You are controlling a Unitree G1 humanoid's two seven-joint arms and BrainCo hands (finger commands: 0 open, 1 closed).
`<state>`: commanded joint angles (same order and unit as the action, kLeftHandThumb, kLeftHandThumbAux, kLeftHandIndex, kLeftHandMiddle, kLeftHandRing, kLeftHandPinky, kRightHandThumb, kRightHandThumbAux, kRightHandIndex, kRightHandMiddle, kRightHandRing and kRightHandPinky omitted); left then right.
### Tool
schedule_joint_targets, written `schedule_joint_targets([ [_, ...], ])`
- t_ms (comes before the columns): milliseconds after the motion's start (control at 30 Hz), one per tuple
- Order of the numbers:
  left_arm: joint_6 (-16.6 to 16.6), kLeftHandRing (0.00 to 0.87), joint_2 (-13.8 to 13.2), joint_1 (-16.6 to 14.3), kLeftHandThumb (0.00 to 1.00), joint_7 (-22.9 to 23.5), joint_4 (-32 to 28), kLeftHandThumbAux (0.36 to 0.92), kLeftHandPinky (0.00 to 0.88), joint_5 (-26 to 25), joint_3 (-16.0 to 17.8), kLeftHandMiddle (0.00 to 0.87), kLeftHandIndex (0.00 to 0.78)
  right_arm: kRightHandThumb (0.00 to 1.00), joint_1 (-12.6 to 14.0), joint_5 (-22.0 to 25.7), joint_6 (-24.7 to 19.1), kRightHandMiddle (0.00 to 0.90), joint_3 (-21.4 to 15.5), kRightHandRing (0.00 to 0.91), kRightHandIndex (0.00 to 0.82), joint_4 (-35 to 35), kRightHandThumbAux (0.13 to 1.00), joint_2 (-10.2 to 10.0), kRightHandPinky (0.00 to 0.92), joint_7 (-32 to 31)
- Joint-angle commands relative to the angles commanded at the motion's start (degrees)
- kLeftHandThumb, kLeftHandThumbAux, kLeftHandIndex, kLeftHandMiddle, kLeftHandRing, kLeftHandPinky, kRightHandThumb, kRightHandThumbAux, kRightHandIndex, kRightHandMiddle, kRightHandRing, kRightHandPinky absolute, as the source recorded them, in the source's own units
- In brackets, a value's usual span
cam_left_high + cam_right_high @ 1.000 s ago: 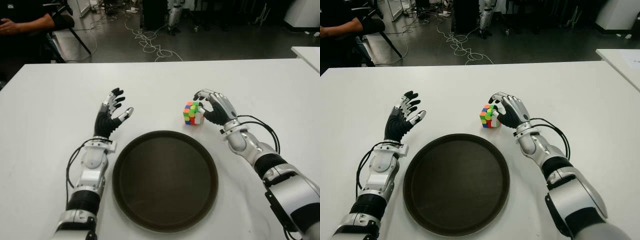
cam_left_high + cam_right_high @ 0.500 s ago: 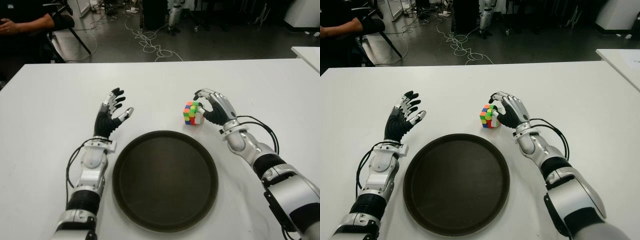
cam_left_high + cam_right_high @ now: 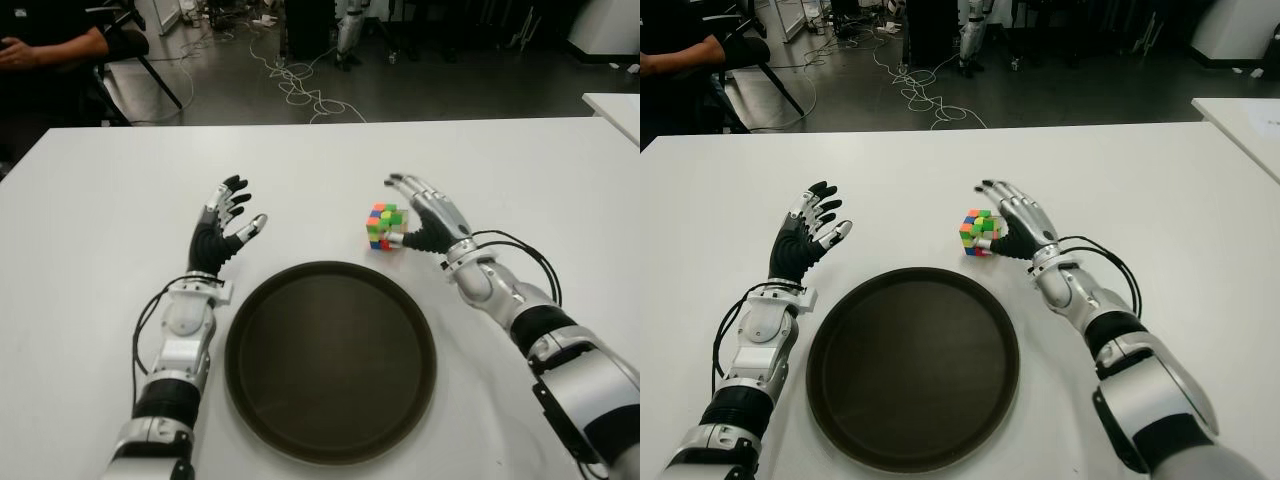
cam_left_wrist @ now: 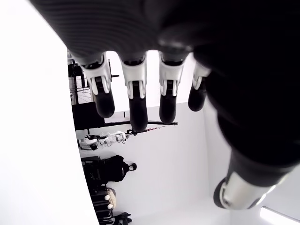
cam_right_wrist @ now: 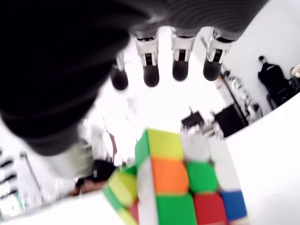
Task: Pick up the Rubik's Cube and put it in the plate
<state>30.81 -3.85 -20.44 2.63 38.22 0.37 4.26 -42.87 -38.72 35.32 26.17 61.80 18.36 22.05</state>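
rubik's cube point(image 3: 382, 226): set on the white table point(image 3: 100, 200), at about 1 o'clock from the plate and apart from its rim; no finger is seen closed around it.
plate point(image 3: 330, 360): a dark round tray, placed on the table between the two arms, nothing seen inside it.
right hand point(image 3: 425, 215): held just beside the cube, at 3 o'clock of it; the fingers point(image 5: 180, 70) are stretched out above the cube and the thumb is kept low near the cube's side; nothing is gripped.
left hand point(image 3: 222, 228): shown at 10 o'clock from the plate, well apart from the cube; the fingers point(image 4: 136, 108) are spread and nothing is held.
person point(image 3: 45, 45): seated beyond the table's far edge, at 11 o'clock.
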Motion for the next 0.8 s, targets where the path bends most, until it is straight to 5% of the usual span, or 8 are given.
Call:
schedule_joint_targets([
  [167,0.3,0.147,-0.2,-0.3,0.024,-0.1,0.7,0.712,0.129,0.2,0.1,0.155,0.088,0.0,0.1,-0.5,-2.1,0.0,0.3,0.0,0.0,-7.4,0.466,1.8,0.0,-5.3],
  [433,1.2,0.139,-0.3,-0.7,0.036,0.2,2.1,0.721,0.123,0.1,0.3,0.156,0.089,0.0,-2.3,-2.2,-7.4,0.0,2.3,0.0,0.0,-8.3,0.343,-0.6,0.0,-9.1],
  [800,1.8,0.138,0.0,-0.3,0.031,0.2,1.5,0.722,0.121,0.0,0.2,0.152,0.084,0.0,-3.9,-4.4,-10.3,0.0,5.3,0.0,0.0,0.3,0.304,-4.9,0.0,-4.9],
])
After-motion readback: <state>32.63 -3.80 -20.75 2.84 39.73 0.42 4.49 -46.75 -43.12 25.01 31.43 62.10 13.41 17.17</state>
